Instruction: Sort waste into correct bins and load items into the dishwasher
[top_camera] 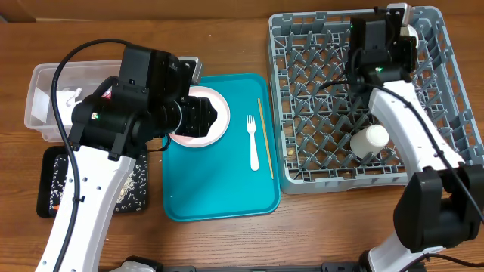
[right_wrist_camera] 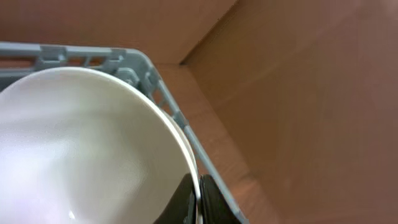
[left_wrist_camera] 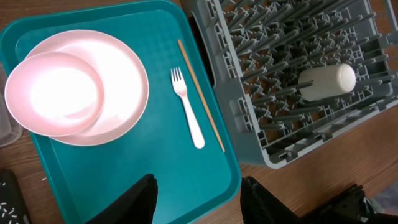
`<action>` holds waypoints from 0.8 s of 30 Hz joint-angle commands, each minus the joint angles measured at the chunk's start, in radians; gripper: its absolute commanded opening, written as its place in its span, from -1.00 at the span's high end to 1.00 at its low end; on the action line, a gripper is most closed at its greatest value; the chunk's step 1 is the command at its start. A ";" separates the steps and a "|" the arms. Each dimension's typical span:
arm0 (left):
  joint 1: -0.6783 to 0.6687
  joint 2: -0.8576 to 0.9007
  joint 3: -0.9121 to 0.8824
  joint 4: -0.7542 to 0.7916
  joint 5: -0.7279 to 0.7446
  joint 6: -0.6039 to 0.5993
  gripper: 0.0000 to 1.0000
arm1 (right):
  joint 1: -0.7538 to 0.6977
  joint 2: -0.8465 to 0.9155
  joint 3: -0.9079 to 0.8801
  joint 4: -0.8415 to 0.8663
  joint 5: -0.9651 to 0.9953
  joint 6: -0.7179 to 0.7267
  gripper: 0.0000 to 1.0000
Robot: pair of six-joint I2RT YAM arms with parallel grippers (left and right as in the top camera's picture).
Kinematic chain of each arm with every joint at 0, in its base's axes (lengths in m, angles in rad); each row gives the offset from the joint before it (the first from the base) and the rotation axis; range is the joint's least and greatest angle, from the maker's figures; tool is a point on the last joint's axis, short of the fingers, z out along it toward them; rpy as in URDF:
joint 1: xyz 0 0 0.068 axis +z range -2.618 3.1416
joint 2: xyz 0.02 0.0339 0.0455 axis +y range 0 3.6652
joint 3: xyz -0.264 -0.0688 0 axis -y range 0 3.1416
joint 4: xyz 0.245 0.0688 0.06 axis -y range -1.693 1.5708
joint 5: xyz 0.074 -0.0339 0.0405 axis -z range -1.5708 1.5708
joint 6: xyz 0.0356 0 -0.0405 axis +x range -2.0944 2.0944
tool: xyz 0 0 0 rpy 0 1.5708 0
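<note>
Pinching bowl (right_wrist_camera: 81, 155) rim, at rack (right_wrist_camera: 87, 55) corner

Brightness: bright, even indoor light in all three views.
Glare: pink bowl (left_wrist_camera: 55, 93) washed almost white at its centre; faint sheen on the teal tray (left_wrist_camera: 124, 168).
Shadows: soft and faint.
Focus: white bowl (right_wrist_camera: 81, 155) very close and soft; overhead view sharp.
Distortion: rack (left_wrist_camera: 298, 93) lines bow slightly in the left wrist view.

PLACE: robot lab bench staging a dish-clearing job | SIGNS: left arm (top_camera: 91, 189) and right arm (top_camera: 408, 128) are standing at a wooden table (top_camera: 227, 242) | grey dish rack (top_camera: 333, 183) and teal tray (top_camera: 219, 181) are sitting out as kitchen gear
</note>
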 commanded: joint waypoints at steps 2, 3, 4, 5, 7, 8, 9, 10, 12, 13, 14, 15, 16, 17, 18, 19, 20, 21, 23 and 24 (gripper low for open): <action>0.004 0.005 0.013 -0.002 -0.013 0.044 0.08 | 0.037 0.002 -0.049 0.161 0.081 -0.342 0.92; 0.004 0.005 0.013 -0.002 -0.013 0.045 0.08 | 0.043 0.006 -0.051 0.183 0.081 -0.379 0.92; 0.004 0.006 0.013 -0.001 -0.013 0.045 0.08 | 0.049 0.013 -0.051 0.201 0.079 -0.411 0.92; 0.004 0.008 0.013 -0.001 -0.013 0.045 0.08 | 0.054 0.020 -0.051 0.216 0.079 -0.435 0.92; 0.003 0.012 0.012 -0.002 -0.013 0.045 0.08 | 0.059 0.042 -0.051 0.254 0.080 -0.495 0.92; 0.003 0.015 0.012 -0.002 -0.013 0.048 0.08 | 0.059 0.055 -0.051 0.270 0.079 -0.525 0.92; 0.004 0.016 0.011 -0.002 -0.013 0.049 0.08 | 0.061 0.069 -0.051 0.286 0.079 -0.548 0.92; 0.003 0.019 0.010 -0.001 -0.013 0.057 0.08 | 0.065 0.087 -0.051 0.297 0.080 -0.571 0.92; 0.004 0.023 0.010 -0.002 -0.013 0.064 0.08 | 0.074 0.120 -0.051 0.304 0.080 -0.601 0.92; 0.004 0.026 0.009 -0.001 -0.013 0.063 0.08 | 0.079 0.137 -0.051 0.312 0.079 -0.616 0.92; 0.004 0.029 0.008 -0.001 -0.013 0.064 0.08 | 0.086 0.159 -0.051 0.320 0.079 -0.624 0.92; 0.004 0.031 0.008 -0.001 -0.013 0.064 0.08 | 0.092 0.172 -0.051 0.327 0.080 -0.627 0.92; 0.004 0.033 0.007 -0.001 -0.013 0.064 0.08 | 0.101 0.188 -0.051 0.338 0.083 -0.636 0.92; 0.004 0.035 0.007 -0.001 -0.013 0.064 0.08 | 0.109 0.203 -0.051 0.349 0.085 -0.642 0.92; 0.004 0.037 0.007 -0.001 -0.013 0.064 0.08 | 0.119 0.214 -0.051 0.357 0.084 -0.645 0.92; 0.004 0.039 0.007 -0.001 -0.013 0.064 0.07 | 0.131 0.227 -0.051 0.365 0.084 -0.649 0.92; 0.004 0.041 0.007 -0.001 -0.013 0.064 0.08 | 0.141 0.236 -0.051 0.370 0.083 -0.650 0.92; 0.004 0.042 0.007 -0.001 -0.013 0.064 0.07 | 0.151 0.241 -0.051 0.376 0.083 -0.655 0.92; 0.004 0.044 0.007 -0.001 -0.013 0.067 0.07 | 0.164 0.253 -0.051 0.389 0.083 -0.666 0.92; 0.004 0.044 0.007 -0.001 -0.013 0.069 0.08 | 0.171 0.260 -0.051 0.389 0.084 -0.667 0.92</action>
